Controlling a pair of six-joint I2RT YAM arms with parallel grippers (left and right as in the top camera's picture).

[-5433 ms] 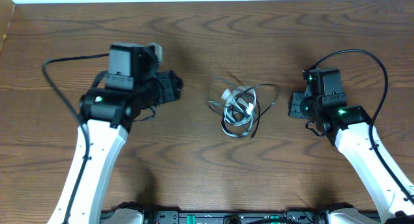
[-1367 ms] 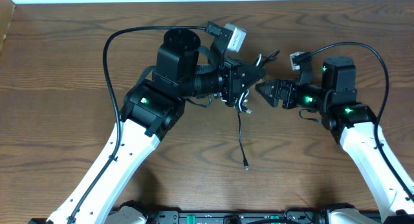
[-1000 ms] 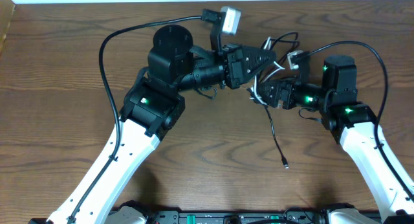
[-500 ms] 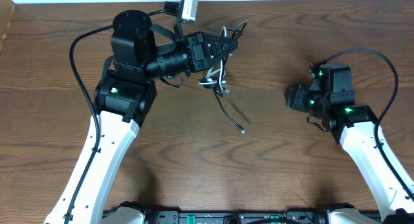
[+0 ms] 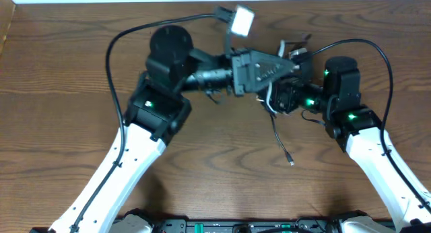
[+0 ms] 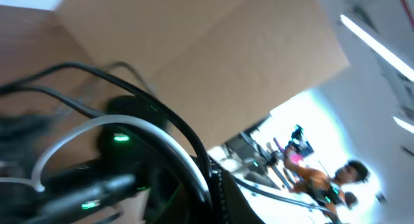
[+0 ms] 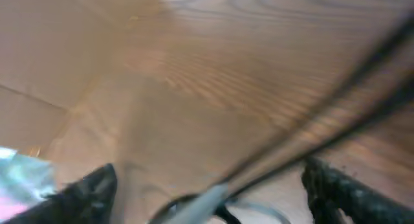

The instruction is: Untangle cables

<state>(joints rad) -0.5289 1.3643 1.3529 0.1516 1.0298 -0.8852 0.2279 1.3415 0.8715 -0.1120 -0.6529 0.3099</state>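
The desk is dark brown wood with wavy grain. Of the cables, lifted off it, one thin black cord hangs down, its plug low over the wood; whether it touches cannot be told.

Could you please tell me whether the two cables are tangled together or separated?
Tangled: the cables bunch together at the left gripper; one black end trails free.

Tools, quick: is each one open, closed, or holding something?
Left tool: closed, holding the cables.
Right tool: open, gripping nothing.
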